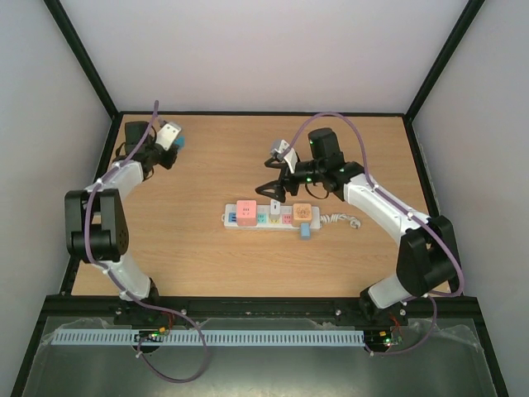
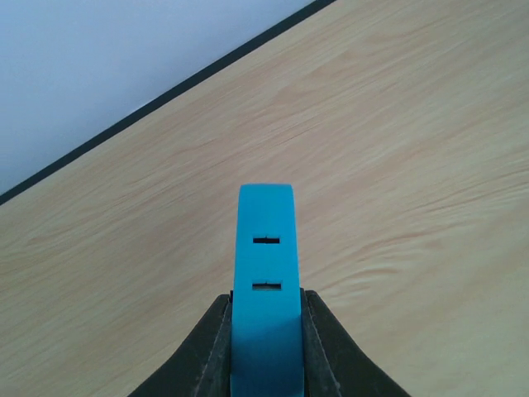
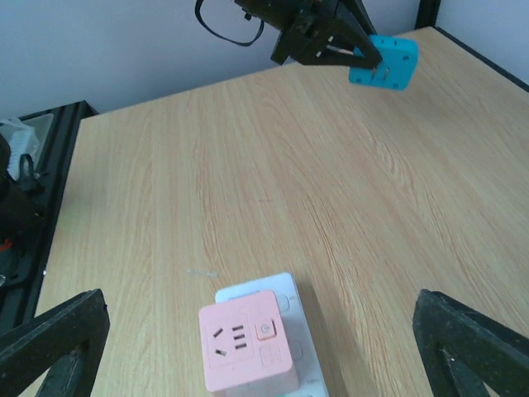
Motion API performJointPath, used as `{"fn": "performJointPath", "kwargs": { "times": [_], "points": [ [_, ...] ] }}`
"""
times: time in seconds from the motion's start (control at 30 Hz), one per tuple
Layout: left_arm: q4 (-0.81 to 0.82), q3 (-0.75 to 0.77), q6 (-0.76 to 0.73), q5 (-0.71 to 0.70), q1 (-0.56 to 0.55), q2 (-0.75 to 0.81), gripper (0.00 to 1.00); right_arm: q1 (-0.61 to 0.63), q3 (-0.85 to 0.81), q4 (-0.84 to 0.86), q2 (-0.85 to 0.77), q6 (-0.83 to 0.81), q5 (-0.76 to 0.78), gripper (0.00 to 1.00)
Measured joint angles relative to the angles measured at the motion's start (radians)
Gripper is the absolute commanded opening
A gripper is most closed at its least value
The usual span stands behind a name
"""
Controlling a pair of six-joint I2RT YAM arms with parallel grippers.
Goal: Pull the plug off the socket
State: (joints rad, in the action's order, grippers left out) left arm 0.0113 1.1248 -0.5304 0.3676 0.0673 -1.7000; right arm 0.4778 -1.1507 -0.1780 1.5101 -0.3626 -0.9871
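White rigid plastic, the socket [image 1: 273, 217] lies flat at mid-frame in the top view. It is probably light enough to lift under a tug, so any pull should go straight up. Its pink plug [image 3: 246, 351], a smooth cube, offers opposite flat faces for a grip. The right gripper [image 1: 277, 184] hangs spread above it. The left gripper [image 1: 171, 140], at upper left, pinches a blue plug [image 2: 266, 248]. No container shows.
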Motion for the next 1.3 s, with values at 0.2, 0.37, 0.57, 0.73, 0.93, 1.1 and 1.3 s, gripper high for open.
{"fn": "performJointPath", "kwargs": {
  "times": [0.2,0.37,0.57,0.73,0.93,1.1,1.3],
  "points": [
    [0.124,0.043,-0.079,-0.217,0.025,-0.145,0.04,0.000,0.059,0.013,-0.023,-0.013,0.060,1.00],
    [0.225,0.102,-0.135,-0.370,0.025,-0.262,0.04,0.000,0.098,0.033,-0.030,-0.018,0.100,0.98],
    [0.362,0.135,-0.232,-0.491,0.026,-0.379,0.09,0.000,0.099,0.038,-0.030,-0.019,0.112,0.98],
    [0.422,0.198,-0.309,-0.552,0.033,-0.489,0.09,0.000,0.099,0.050,-0.030,-0.019,0.116,0.98],
    [0.480,0.268,-0.391,-0.600,0.043,-0.582,0.09,0.000,0.099,0.055,-0.023,-0.019,0.125,0.98],
    [0.553,0.286,-0.461,-0.639,0.047,-0.631,0.15,0.000,0.099,0.056,-0.009,-0.019,0.130,0.98],
    [0.592,0.290,-0.504,-0.656,0.053,-0.652,0.22,0.000,0.099,0.056,0.006,-0.018,0.131,0.98]
  ]
}}
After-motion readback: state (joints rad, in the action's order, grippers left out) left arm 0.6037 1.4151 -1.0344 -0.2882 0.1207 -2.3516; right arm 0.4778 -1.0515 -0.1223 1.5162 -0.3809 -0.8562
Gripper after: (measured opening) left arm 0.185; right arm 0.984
